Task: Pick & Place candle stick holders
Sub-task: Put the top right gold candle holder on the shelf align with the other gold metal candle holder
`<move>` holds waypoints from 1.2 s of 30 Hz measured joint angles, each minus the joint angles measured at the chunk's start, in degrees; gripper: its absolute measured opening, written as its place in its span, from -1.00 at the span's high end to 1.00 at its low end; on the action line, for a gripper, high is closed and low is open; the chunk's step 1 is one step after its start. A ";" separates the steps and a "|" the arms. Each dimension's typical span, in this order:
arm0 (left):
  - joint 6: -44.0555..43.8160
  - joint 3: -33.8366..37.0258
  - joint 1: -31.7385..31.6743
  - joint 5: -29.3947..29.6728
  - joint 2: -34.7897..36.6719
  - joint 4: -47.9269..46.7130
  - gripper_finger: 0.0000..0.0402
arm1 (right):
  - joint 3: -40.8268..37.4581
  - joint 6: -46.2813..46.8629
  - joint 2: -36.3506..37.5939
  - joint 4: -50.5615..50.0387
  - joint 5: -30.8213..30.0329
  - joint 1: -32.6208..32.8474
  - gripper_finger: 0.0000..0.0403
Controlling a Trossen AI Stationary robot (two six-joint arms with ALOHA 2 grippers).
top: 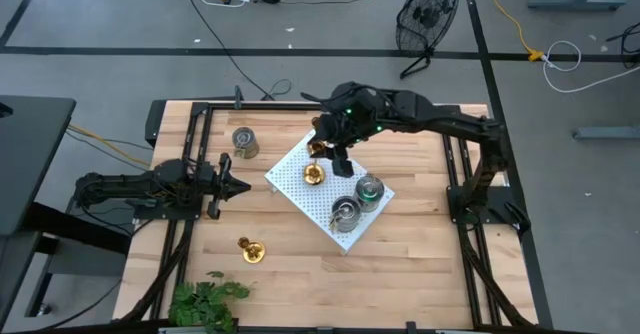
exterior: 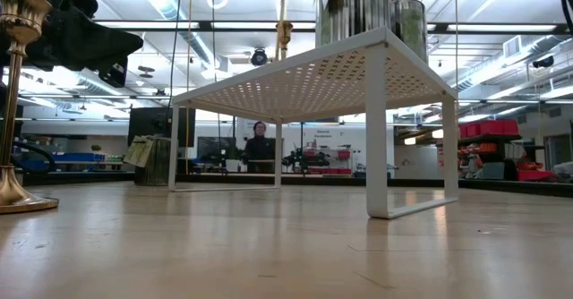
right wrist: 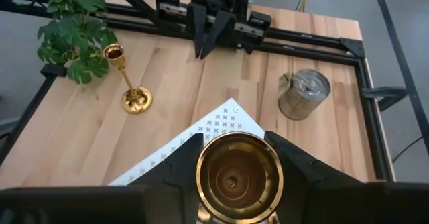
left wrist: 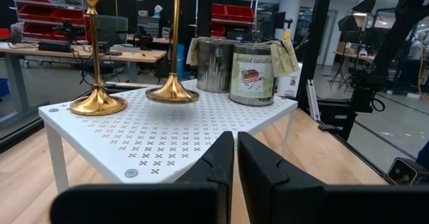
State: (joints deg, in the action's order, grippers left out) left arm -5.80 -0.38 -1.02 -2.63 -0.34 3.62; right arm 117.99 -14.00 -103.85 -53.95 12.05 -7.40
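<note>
A white perforated board stands on legs mid-table. On it are one brass holder, also in the left wrist view, and two silver-grey cans. My right gripper is shut on a second brass holder over the board's far-left part. A third brass holder stands on its round base on the wood at the near left. A third can stands at the far left. My left gripper is shut and empty, left of the board. My right gripper pinches the brass holder's top cup between its two fingers, one on either side. The fingers come from above, slanting down. The holder hangs upright, its round base at the board's surface. I cannot tell whether the base rests on the board.
A green leafy plant sits at the table's near-left edge. Dark rails run along the left and right sides. Bare wood lies near and right of the board. A person stands far off in the room.
</note>
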 joint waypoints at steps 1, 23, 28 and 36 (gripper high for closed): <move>0.00 -0.02 0.02 0.00 -0.02 -0.02 0.87 | 0.00 0.01 -0.22 0.29 0.01 0.02 0.32; -0.01 0.00 0.00 -0.02 -0.01 -0.02 0.87 | 7.51 0.91 -7.97 1.19 -1.40 -1.30 0.32; 0.00 -0.02 0.00 0.00 -0.01 0.00 0.87 | 7.52 2.51 -8.35 0.59 -2.63 -2.42 0.32; -0.02 -0.02 0.02 -0.02 -0.02 0.00 0.87 | 7.52 4.97 -8.33 0.63 -2.62 -3.93 0.32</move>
State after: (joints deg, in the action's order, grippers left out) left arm -5.82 -0.40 -1.00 -2.65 -0.36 3.62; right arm 125.51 -9.03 -112.18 -53.31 9.44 -11.33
